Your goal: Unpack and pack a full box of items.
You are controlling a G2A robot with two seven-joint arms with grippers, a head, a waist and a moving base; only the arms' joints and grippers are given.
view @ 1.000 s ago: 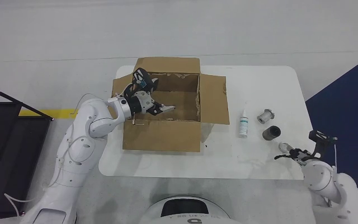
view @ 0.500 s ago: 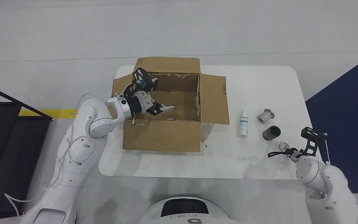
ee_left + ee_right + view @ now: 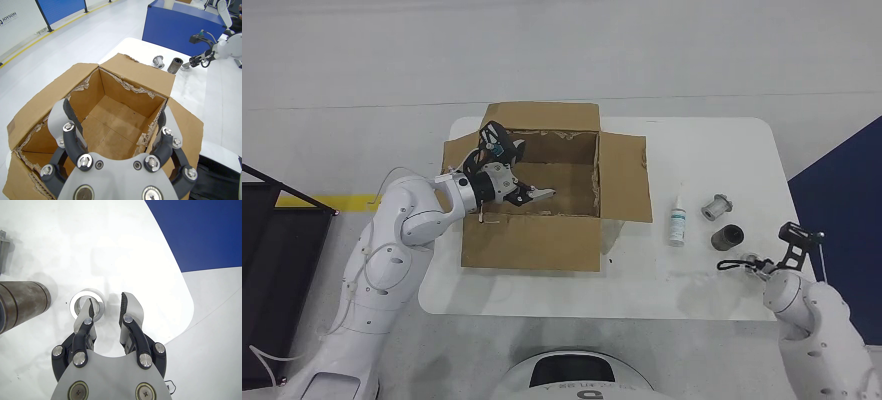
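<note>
Right gripper (image 3: 106, 297) hung low over the metal ring (image 3: 87, 303) near the surface's (image 3: 722, 150) front right corner, partly open and holding nothing. One finger sat over the ring's bore and the other outside its wall, on the side away from the dark steel cylinder (image 3: 22, 302). I could not tell whether either pad touched metal. The ring stood on its flat face with its axis upright, so I judged that closing would pinch one wall rather than span the whole ring. The cylinder stood on its end just beside the ring. A flanged bushing (image 3: 716, 207) lay beyond it, and a small white bottle (image 3: 677, 215) lay between these parts and the cardboard box (image 3: 542, 250). The right arm was much the nearer to all four. Left gripper (image 3: 115, 111) was spread wide and holding nothing, poised over the box's open top. All the flaps were folded out, and from the left wrist I saw only the bare cardboard floor inside. I took the unpacking as done and the repacking as not yet begun.
</note>
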